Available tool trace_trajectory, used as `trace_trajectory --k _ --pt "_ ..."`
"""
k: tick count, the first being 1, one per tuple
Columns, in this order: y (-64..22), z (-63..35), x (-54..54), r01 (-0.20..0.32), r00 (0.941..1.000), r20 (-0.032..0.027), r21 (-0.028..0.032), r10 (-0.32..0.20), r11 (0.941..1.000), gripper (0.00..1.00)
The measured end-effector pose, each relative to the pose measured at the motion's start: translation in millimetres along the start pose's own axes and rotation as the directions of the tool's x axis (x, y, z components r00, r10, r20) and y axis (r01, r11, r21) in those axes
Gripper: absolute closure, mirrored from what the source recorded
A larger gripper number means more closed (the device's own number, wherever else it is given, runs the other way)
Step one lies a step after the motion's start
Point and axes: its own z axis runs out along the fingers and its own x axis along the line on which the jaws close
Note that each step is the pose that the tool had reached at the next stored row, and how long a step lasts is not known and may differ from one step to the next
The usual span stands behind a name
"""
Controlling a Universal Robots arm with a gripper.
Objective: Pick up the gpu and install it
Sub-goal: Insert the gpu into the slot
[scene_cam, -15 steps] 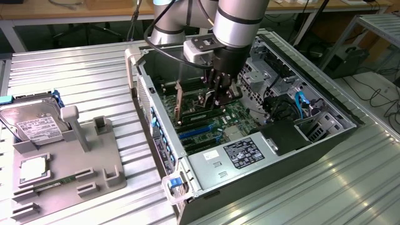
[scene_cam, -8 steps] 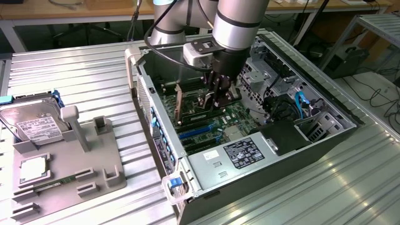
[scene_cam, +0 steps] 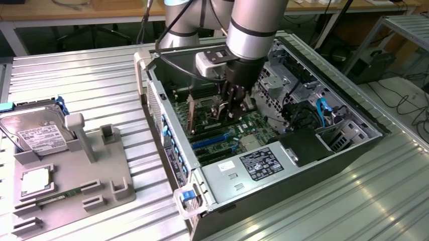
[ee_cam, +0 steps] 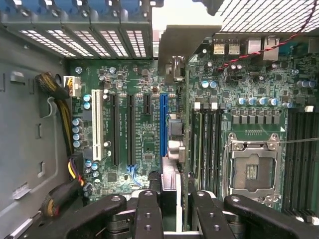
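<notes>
Gpu [ee_cam: 172,149], which we see edge-on at centre frame, is clamped in our gripper [scene_cam: 228,116] inside the open case [scene_cam: 348,145], above the blue slot [ee_cam: 163,124] beside the memory slots [ee_cam: 207,134].

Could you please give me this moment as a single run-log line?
gripper: shut on gpu | location: inside computer case, above motherboard | gpu: edge-on over blue slot | hard drive: on tray outside case
</notes>
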Motion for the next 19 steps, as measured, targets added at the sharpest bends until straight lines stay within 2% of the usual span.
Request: trace_trajectory --k 7,10,13,19 --pt "0.0 13.3 -0.9 -0.037 0.9993 -0.0001 -0.0014 0.037 0.9993 0.72" --pt "0.8 16.4 -1.3 -0.038 0.9993 0.0003 -0.0018 0.038 0.9993 0.72" --pt "5.9 18.8 -1.4 -0.037 0.9993 0.0001 -0.0040 0.037 0.9993 0.72" --pt "8.0 33.1 3.8 -0.023 0.9997 -0.0009 -0.0074 0.023 0.9997 0.72"
